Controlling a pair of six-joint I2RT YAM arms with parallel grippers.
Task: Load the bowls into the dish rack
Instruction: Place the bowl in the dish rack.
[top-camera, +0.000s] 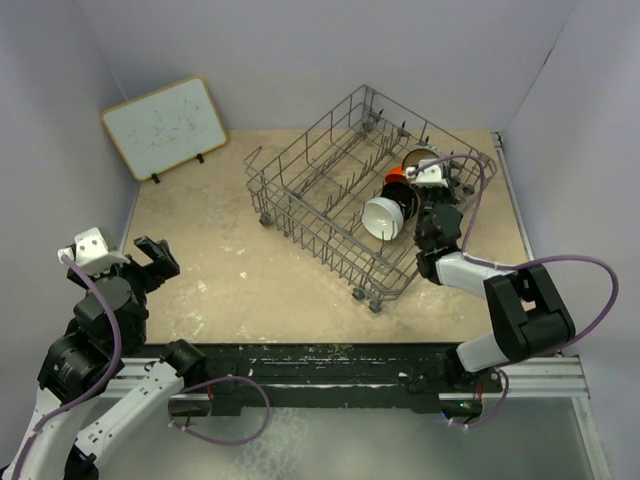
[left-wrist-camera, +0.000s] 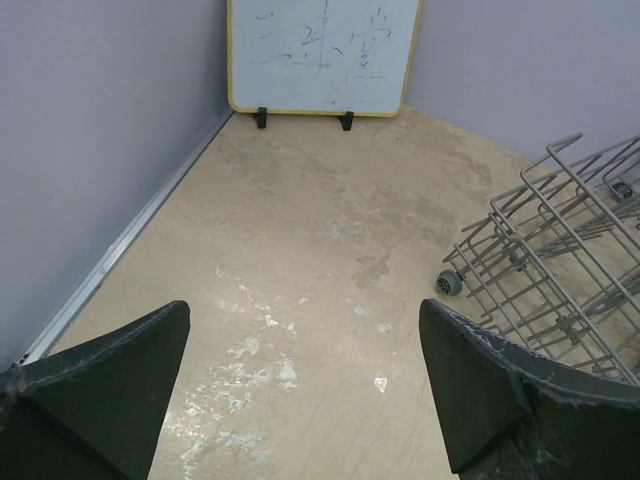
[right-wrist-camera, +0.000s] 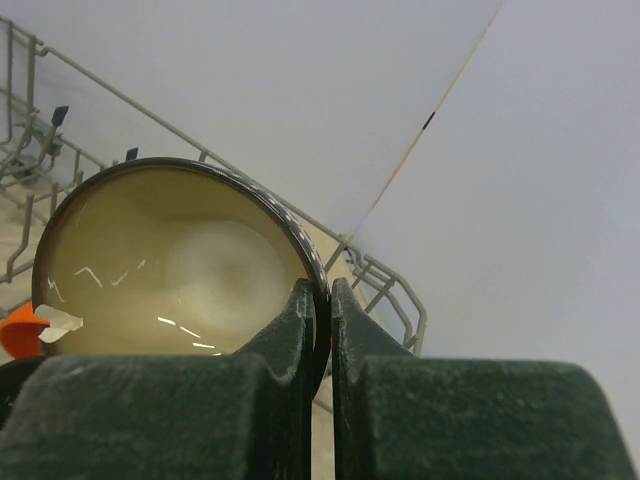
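Brown bowl (right-wrist-camera: 170, 270) is held on edge over the dish rack (top-camera: 320, 215).
Right fingers (right-wrist-camera: 296, 325) pinch its rim, cream hollow facing the wrist; left fingers (left-wrist-camera: 120, 375) spread wide above the desk (left-wrist-camera: 300, 230).

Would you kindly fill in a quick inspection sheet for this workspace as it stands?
Surface: beige table, scuffed white in patches.
Job's things: dish rack holds a tilted white bowl and an orange-red bowl; brown bowl held over it.
Clutter: whiteboard at the far left.
Grippers: left gripper open, empty; right gripper shut on the brown bowl's rim.
Cables: purple cables loop off both arms.
Surroundings: plain walls.
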